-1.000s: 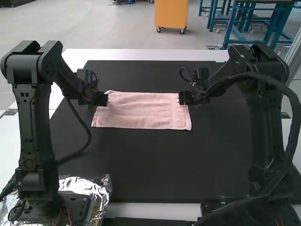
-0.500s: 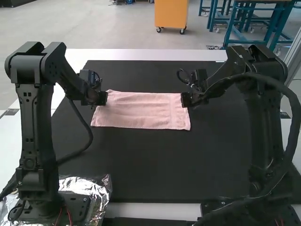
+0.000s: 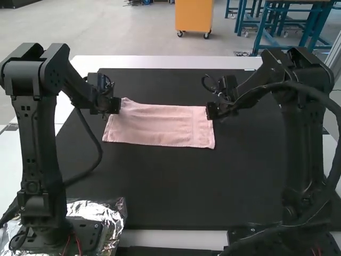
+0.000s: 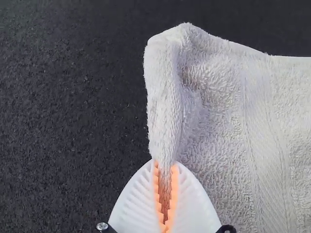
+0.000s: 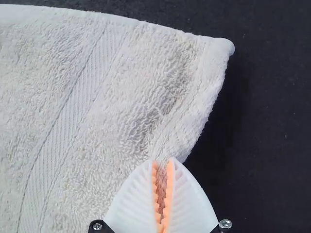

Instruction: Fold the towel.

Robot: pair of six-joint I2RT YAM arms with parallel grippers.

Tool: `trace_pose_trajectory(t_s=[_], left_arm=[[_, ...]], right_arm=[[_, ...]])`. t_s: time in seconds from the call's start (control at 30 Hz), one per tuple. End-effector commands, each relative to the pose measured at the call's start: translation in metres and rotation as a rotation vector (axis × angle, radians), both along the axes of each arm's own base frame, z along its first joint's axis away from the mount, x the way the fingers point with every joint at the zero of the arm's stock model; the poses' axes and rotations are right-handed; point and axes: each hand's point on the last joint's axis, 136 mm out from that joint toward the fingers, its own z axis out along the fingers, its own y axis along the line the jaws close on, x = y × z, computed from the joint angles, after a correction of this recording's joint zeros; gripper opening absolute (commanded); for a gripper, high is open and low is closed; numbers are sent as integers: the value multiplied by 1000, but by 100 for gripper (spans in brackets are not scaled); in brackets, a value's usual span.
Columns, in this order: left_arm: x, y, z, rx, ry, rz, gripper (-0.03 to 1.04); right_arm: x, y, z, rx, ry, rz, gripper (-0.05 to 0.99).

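The pink towel point(image 3: 162, 126) lies as a wide rectangle across the dark mat. At its left end is my left gripper point(image 3: 116, 106); my right gripper point(image 3: 211, 111) is at the right end. In the left wrist view, the left gripper point(image 4: 165, 167) is shut on the side edge of the towel point(image 4: 218, 107), which is pinched into a ridge. The right wrist view has the right gripper point(image 5: 162, 165) shut on the other side edge of the towel point(image 5: 97, 97), with a shallow crease near the tips.
A dark mat point(image 3: 176, 186) covers most of the white table point(image 3: 160, 62). Crumpled foil point(image 3: 114, 213) lies around the left arm's base. Each arm stands at its own side of the mat.
The towel's left end has shifted slightly away from the arms with my left gripper, so it lies a little skewed. My right gripper has moved slightly outward from a second ago.
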Motion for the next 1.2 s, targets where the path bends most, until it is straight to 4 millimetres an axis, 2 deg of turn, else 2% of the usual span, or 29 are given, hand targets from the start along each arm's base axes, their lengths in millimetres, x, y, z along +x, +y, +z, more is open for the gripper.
trace_pose_trajectory(t_s=[0.0,0.33,0.7,0.87,1.17], left_arm=[[-4,2,25,-17,-48,-12,3],[-35,1,30,-13,-46,-17,3],[-70,0,41,-11,-50,-16,3],[-85,0,43,-21,-41,-7,3],[-112,-1,32,-42,-1,14,3]], right_arm=[[3,-6,33,31,-52,3,-2],[-11,-23,62,70,-76,-14,-2],[-47,-26,73,89,-67,4,-2],[-65,-27,71,105,-41,-3,-2],[-104,-31,39,114,80,-11,-2]])
